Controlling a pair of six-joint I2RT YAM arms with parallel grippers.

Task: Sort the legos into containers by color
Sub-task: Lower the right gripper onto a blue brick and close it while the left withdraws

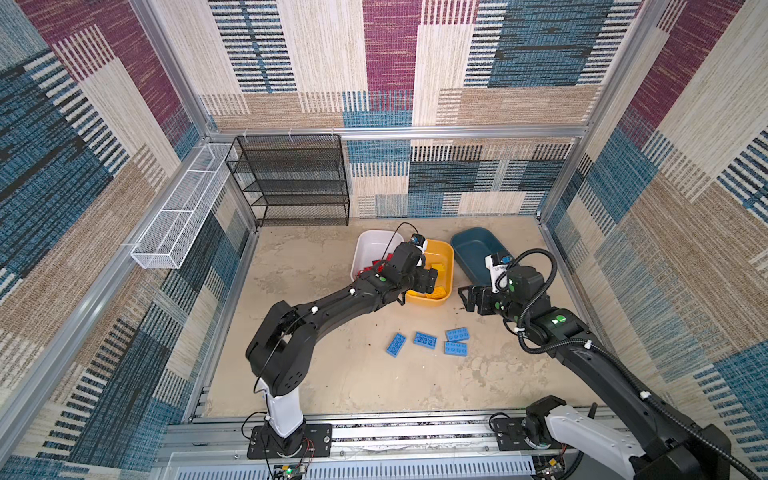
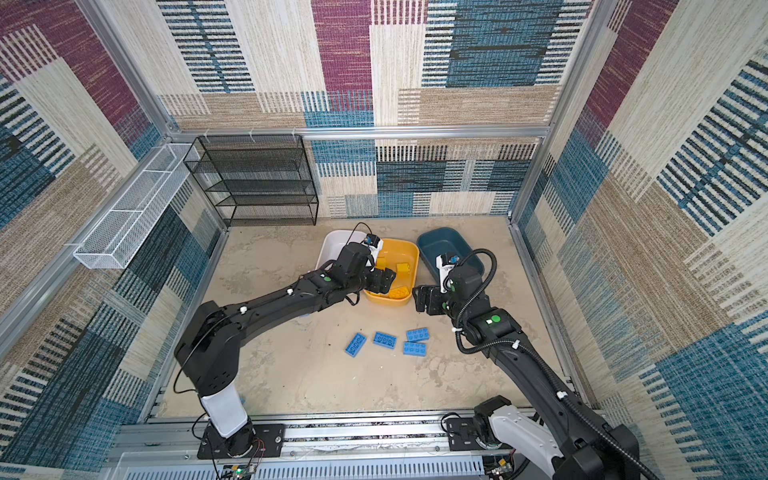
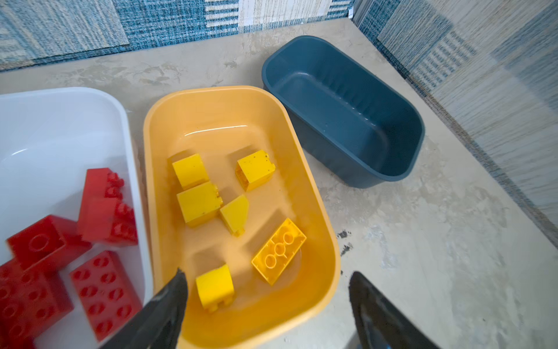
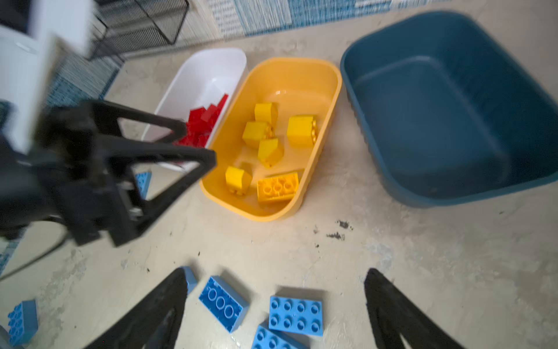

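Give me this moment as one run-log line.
left gripper: open over yellow tub | right gripper: open near blue legos on table | teal tub: empty

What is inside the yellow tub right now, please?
Six yellow bricks lie in the yellow tub, five squarish, one long brick underside up. A finger of the left gripper hides one corner in the left wrist view.
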